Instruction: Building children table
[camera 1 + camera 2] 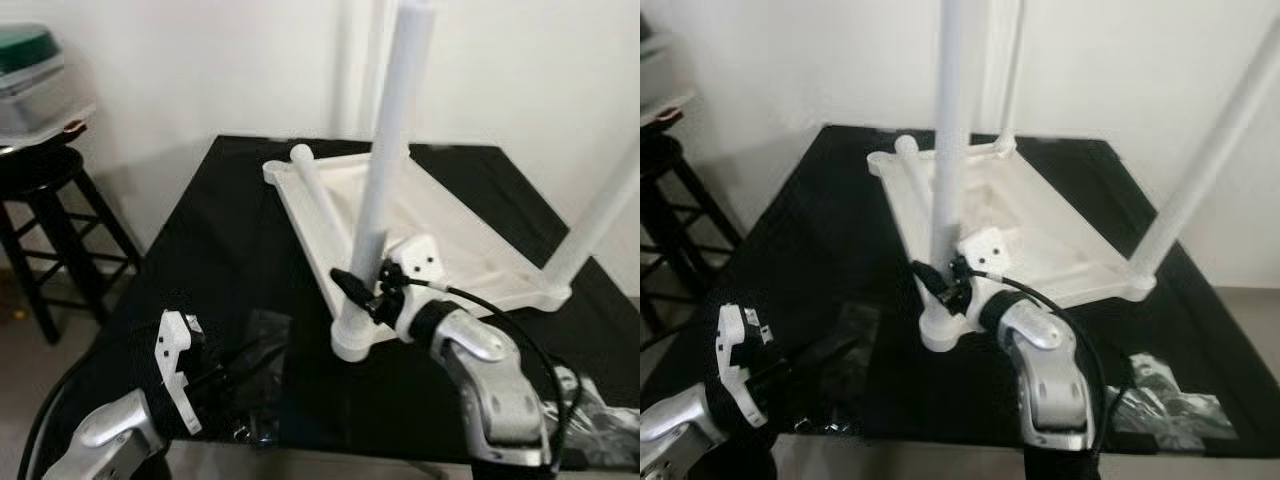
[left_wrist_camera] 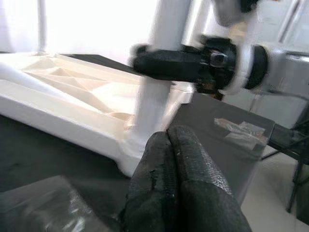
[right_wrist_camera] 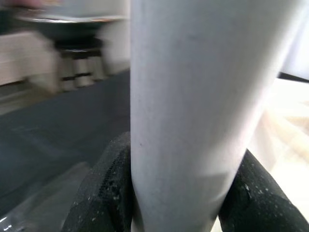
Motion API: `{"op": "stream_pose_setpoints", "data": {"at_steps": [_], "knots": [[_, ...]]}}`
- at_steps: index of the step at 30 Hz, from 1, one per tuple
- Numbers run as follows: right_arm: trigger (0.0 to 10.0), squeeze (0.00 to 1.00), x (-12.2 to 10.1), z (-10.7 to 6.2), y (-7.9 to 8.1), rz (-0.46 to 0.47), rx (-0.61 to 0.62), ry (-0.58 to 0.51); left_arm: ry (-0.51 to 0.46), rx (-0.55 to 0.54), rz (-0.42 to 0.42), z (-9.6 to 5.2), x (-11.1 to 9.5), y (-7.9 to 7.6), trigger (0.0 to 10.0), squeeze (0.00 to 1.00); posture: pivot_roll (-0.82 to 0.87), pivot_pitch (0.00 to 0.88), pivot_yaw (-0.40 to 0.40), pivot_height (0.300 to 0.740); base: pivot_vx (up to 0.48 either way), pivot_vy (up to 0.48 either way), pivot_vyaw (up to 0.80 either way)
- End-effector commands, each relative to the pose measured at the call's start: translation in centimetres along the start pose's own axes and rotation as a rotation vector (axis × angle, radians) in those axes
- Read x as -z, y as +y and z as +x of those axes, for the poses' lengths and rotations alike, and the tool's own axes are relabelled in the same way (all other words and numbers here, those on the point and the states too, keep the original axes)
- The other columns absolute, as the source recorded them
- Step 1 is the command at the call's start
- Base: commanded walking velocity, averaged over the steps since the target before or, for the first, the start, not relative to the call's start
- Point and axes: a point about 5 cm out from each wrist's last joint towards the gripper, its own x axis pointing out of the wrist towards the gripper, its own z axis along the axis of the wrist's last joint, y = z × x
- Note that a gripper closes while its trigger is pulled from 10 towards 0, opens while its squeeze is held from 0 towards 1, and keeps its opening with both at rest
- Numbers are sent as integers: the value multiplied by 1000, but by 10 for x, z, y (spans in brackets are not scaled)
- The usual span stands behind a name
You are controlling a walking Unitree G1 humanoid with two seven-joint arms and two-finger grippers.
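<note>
We are clamping our right pincer around the near leg, upright in the upturned white table on the black tabletop; keeping it vertical while twisting seems wise. Left pincer is clenched, idle.

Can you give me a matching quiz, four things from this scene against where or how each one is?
Things:
1. right gripper
2. left gripper
3. loose leg
4. stool

States:
A. lying flat on the upside-down tabletop
B. fingers pressed together, empty
C. standing on the floor beside the black table
D. clamped around the upright leg

Pairs: 1-D, 2-B, 3-A, 4-C
</note>
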Motion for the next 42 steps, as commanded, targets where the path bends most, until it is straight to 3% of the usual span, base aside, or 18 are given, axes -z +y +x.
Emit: {"op": "stream_pose_setpoints", "data": {"at_steps": [1,5,6,7,8,9,10,11,13,14,15,17,18,23,30,31,34,42], "knots": [[0,0,36,-20,-48,-45,251,216,49,29,13,2,4,4,10000,0,-75,42,-23,740,0,0,0],[0,0,28,-9,-59,-85,254,188,69,57,23,6,6,4,10000,0,-67,32,-31,740,0,0,0],[8667,0,22,-2,-56,-106,229,181,73,60,25,6,7,4,10000,0,-62,24,-37,740,0,0,0],[10000,0,13,8,-52,-109,173,135,72,58,22,7,8,5,10000,0,-54,12,-39,740,0,0,0],[10000,0,13,8,-52,-109,173,135,72,58,22,7,8,5,10000,0,-54,12,-39,740,0,0,0],[10000,1000,4,21,-48,-88,78,85,69,54,18,8,9,5,10000,0,-43,1,-39,740,0,0,0],[10000,1000,4,21,-48,-88,78,85,69,54,18,8,9,5,10000,0,-43,1,-39,740,0,0,0],[10000,1000,-25,35,-34,-22,-109,-41,68,52,14,10,11,7,10000,0,-36,0,-35,740,0,0,0],[10000,1000,-51,37,-22,-59,-361,-169,70,56,11,10,12,7,10000,0,-36,0,-34,740,0,0,0],[10000,1000,-51,37,-22,-59,-361,-169,70,56,11,10,12,7,10000,0,-36,0,-34,740,0,0,0],[10000,675,-57,35,-19,-75,-504,-196,71,58,8,11,12,7,10000,0,-30,0,-34,740,0,0,0],[10000,675,-59,32,-18,-78,-588,-204,71,59,5,11,12,7,10000,0,-30,0,-34,740,0,0,0],[10000,0,-58,32,-21,-100,-666,-188,72,61,5,11,13,8,10000,0,-22,0,-38,740,0,0,0],[10000,0,-55,49,-34,-186,-847,-111,76,64,3,11,14,8,10000,0,1,0,-37,740,0,0,0],[10000,0,-69,71,-46,-164,-850,-119,82,67,1,9,15,6,10000,0,16,0,-38,740,0,0,0],[784,0,-70,74,-49,-148,-839,-120,83,68,-1,9,15,6,10000,0,17,0,-40,740,0,0,0],[0,0,-70,77,-53,-126,-835,-115,85,71,-4,9,15,5,10000,0,23,0,-43,740,0,0,0],[0,0,-63,74,-58,-115,-926,-102,83,74,-13,9,16,4,10000,0,15,0,-44,740,0,0,0]]}}
